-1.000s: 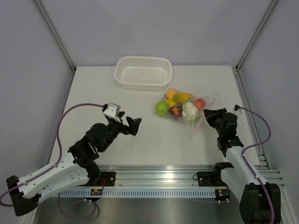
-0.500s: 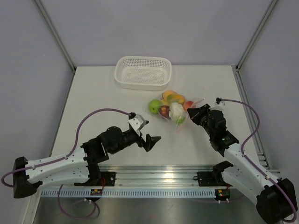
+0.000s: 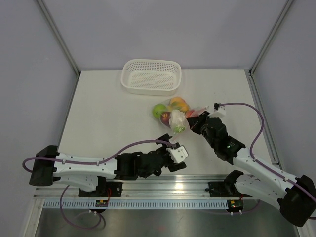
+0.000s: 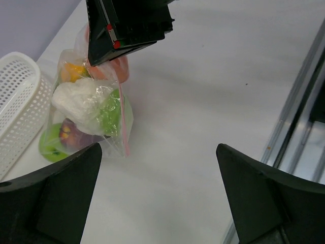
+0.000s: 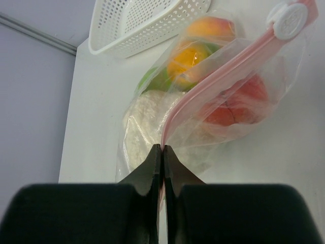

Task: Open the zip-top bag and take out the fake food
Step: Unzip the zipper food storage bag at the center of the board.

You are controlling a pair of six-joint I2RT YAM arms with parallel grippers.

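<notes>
The clear zip-top bag [image 3: 177, 114] with its pink zip strip [image 5: 223, 68] lies right of the table's middle, holding the fake food: white cauliflower [image 5: 144, 124], green apple [image 3: 159, 110], orange pieces [image 5: 188, 58] and a red piece [image 5: 238, 101]. My right gripper [image 3: 193, 123] is shut on the pink zip strip [image 5: 163, 147], the white slider [image 5: 287, 18] at the strip's far end. My left gripper [image 3: 170, 140] is open and empty, well above the table just short of the bag [image 4: 91, 109]. The bag's lower corner hangs near my left finger [image 4: 56, 198].
A white perforated basket [image 3: 151, 76] stands at the back middle, just behind the bag; its edge also shows in the left wrist view [image 4: 18, 107]. The metal rail [image 3: 163, 185] runs along the table's near edge.
My right gripper has dragged the bag leftward and toward the basket. My left arm has swung right, its gripper now just in front of the bag.
</notes>
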